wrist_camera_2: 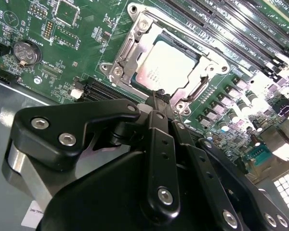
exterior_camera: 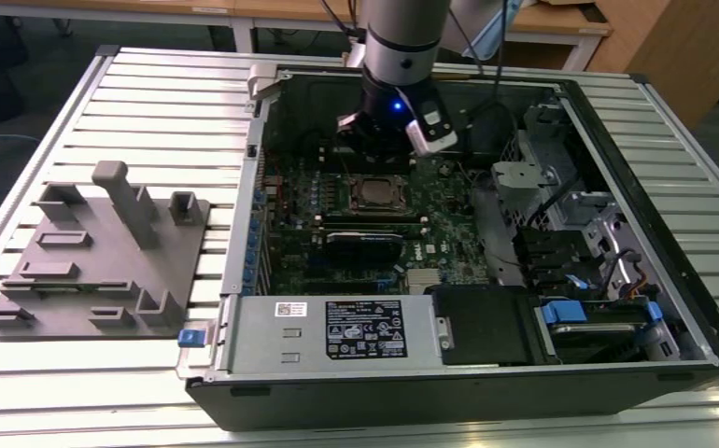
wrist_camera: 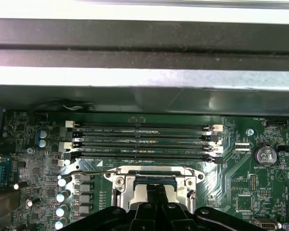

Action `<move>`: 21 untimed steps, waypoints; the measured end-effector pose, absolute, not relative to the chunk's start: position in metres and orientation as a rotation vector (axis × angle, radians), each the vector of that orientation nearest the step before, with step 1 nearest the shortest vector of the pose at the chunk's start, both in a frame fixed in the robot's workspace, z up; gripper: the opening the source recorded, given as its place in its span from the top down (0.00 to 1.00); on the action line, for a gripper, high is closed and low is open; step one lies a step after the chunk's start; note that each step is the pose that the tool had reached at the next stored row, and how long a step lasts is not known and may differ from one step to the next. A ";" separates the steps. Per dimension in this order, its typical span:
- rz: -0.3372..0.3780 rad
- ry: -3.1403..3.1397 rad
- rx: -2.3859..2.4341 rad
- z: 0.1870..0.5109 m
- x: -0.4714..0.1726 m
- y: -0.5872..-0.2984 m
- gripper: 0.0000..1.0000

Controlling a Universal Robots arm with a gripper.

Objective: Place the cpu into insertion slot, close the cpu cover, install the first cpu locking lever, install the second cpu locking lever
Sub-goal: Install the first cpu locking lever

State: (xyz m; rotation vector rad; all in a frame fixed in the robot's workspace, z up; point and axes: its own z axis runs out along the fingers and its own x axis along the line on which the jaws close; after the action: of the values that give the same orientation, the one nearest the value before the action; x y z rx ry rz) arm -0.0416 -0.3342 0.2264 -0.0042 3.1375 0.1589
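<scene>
The cpu (wrist_camera_2: pixel 164 65) lies flat in the insertion slot (exterior_camera: pixel 378 193) on the green board, its pale metal top showing through the window of the cpu cover (wrist_camera_2: pixel 135 29). The silver cover frame lies down around the chip. A thin wire lever (wrist_camera_2: pixel 198 89) runs along one side of the socket, and another wire lever (wrist_camera: pixel 86 171) sticks out sideways from the slot (wrist_camera: pixel 151 179). My gripper (wrist_camera_2: pixel 158 97) hangs just above the socket's edge with its black fingers pressed together and nothing between them. The exterior view has the gripper (exterior_camera: pixel 391 149) just beyond the socket.
The board sits inside an open computer case (exterior_camera: pixel 658 359) with tall walls. Long black memory slots (wrist_camera: pixel 144 142) run beside the socket. A grey power supply box (exterior_camera: pixel 334 327) and drive bays (exterior_camera: pixel 597 322) fill the near side. A grey fixture (exterior_camera: pixel 98 252) stands on the exterior view's left.
</scene>
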 end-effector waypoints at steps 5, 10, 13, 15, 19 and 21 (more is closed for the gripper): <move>0.159 3.138 -0.004 0.226 -0.045 -0.334 0.90; 0.159 3.138 -0.004 0.226 -0.049 -0.334 0.90; 0.159 3.138 -0.004 0.226 -0.051 -0.334 0.90; 0.159 3.138 -0.004 0.226 -0.051 -0.334 0.90; 0.159 3.138 -0.004 0.226 -0.051 -0.334 0.90; 0.159 3.138 -0.004 0.226 -0.051 -0.334 0.90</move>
State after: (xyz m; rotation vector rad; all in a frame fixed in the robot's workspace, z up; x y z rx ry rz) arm -0.0515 -0.3342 0.2263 -0.0043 3.1376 0.1588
